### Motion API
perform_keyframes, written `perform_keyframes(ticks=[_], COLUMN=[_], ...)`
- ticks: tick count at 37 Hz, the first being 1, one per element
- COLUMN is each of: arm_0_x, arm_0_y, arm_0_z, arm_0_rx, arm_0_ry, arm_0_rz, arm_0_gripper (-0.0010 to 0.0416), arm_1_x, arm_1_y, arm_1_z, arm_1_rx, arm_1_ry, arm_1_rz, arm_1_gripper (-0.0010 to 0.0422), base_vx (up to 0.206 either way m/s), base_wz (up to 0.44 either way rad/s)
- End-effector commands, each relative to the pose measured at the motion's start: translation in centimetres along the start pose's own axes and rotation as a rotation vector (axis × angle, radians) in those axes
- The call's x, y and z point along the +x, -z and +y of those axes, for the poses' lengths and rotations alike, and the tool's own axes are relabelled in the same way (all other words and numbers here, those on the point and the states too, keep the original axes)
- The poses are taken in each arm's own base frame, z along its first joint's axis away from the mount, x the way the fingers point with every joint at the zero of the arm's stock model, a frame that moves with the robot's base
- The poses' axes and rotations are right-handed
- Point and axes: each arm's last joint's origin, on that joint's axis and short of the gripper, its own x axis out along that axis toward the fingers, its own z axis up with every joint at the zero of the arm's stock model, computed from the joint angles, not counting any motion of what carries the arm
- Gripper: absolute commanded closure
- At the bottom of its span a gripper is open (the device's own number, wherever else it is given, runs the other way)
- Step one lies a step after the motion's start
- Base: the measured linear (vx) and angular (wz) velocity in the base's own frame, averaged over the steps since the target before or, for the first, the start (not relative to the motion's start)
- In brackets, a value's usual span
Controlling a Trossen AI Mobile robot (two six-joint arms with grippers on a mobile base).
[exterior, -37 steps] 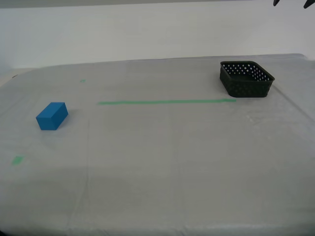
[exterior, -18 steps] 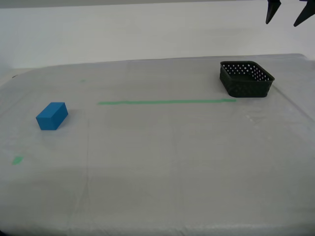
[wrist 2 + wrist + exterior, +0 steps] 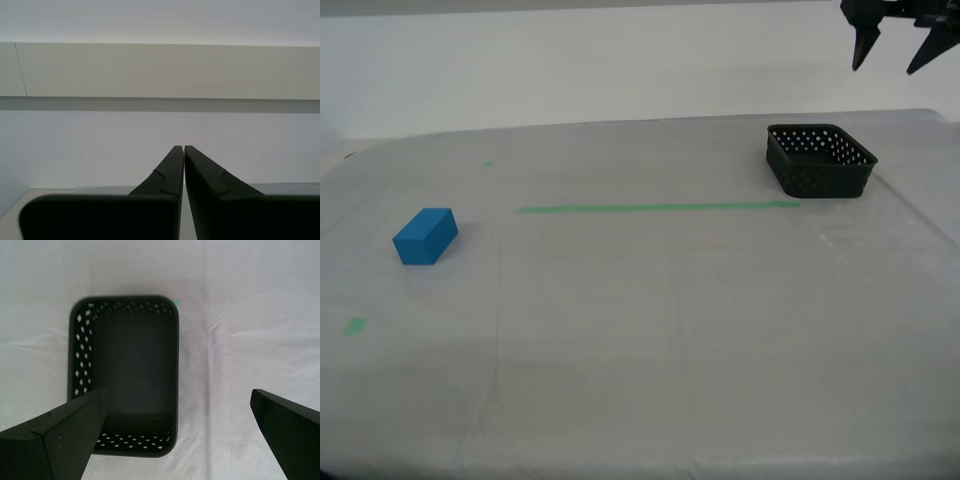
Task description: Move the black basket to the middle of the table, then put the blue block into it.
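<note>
The black basket (image 3: 825, 180) stands empty on the table (image 3: 650, 330), at the far side toward the exterior view's right. My first gripper (image 3: 886, 67) hangs open high above it and a little beyond. Seen from the first wrist view, the basket (image 3: 80, 355) lies straight below my first gripper (image 3: 178, 400), whose fingers (image 3: 65, 435) are spread wide with nothing between them. The blue block (image 3: 425, 236) rests far off at the exterior view's left. My second gripper (image 3: 180, 147) is shut on nothing, faces a pale wall, and does not show in the exterior view.
A green tape line (image 3: 660, 208) runs across the table from near the basket toward the block. Small green tape bits lie near the block (image 3: 356, 325) and farther back (image 3: 487, 164). The table's rounded edge passes just behind and beside the basket.
My first gripper has come down into the exterior view's upper right, from only its fingertips showing to most of the open fingers. Basket and block have not moved.
</note>
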Motion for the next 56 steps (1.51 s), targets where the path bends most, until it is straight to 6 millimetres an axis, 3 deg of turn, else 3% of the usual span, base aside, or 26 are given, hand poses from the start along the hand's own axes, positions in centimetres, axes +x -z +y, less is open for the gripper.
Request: perform_keyframes(ticks=[1, 15, 28, 38, 48, 56], arm_0_x=[1.4, 6.6, 9.8, 10.7, 13.7, 13.8], arm_0_y=[0.1, 0.6, 1.1, 1.3, 2.3, 2.0], arm_0_z=[0.0, -0.1, -0.4, -0.5, -0.8, -0.7], arm_0_rx=[-0.011, -0.012, -0.009, -0.007, -0.004, -0.016], arm_0_ry=[-0.016, -0.025, -0.03, -0.028, -0.022, 0.026], arm_0_rz=[0.027, 0.085, 0.111, 0.073, 0.125, 0.097], arm_0_gripper=[0.0006, 0.0006, 0.0005, 0.0007, 0.0007, 0.0007], arm_1_x=[0.0, 0.0, 0.0, 0.0, 0.0, 0.0], arm_1_y=[-0.1, -0.1, -0.1, -0.1, 0.0, 0.0], arm_1_z=[0.0, 0.0, 0.0, 0.0, 0.0, 0.0], arm_1_rx=[0.001, 0.001, 0.001, 0.001, 0.001, 0.001], arm_1_ry=[0.0, 0.0, 0.0, 0.0, -0.001, 0.0], arm_1_rz=[-0.006, -0.006, -0.007, -0.005, -0.002, 0.0], arm_1_gripper=[0.0412, 0.0412, 0.0412, 0.0412, 0.0412, 0.0412], base_vx=[0.0, 0.0, 0.0, 0.0, 0.0, 0.0], base_wz=[0.0, 0.0, 0.0, 0.0, 0.0, 0.0])
